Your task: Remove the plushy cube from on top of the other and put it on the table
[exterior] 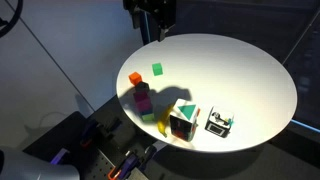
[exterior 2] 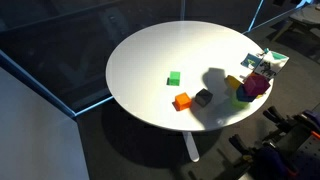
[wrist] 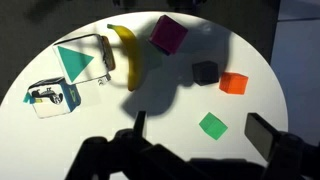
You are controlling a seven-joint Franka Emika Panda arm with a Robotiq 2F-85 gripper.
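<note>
The plushy cube (wrist: 78,62) shows a teal triangle on a white face with dark edges. It stands near the table (wrist: 150,100) rim; it also shows in both exterior views (exterior: 182,120) (exterior 2: 262,65). I can make out the other cube under it. My gripper (wrist: 200,122) is open and empty, high above the table and well away from the plushy cube. It hangs at the far edge in an exterior view (exterior: 158,32). A small green block (wrist: 212,125) lies on the table below, between the fingers.
A yellow curved thing (wrist: 125,52) lies beside the plushy cube. A magenta block (wrist: 168,35), a dark block (wrist: 205,71) and an orange block (wrist: 233,83) sit nearby. A small white box (wrist: 55,97) stands at the table rim.
</note>
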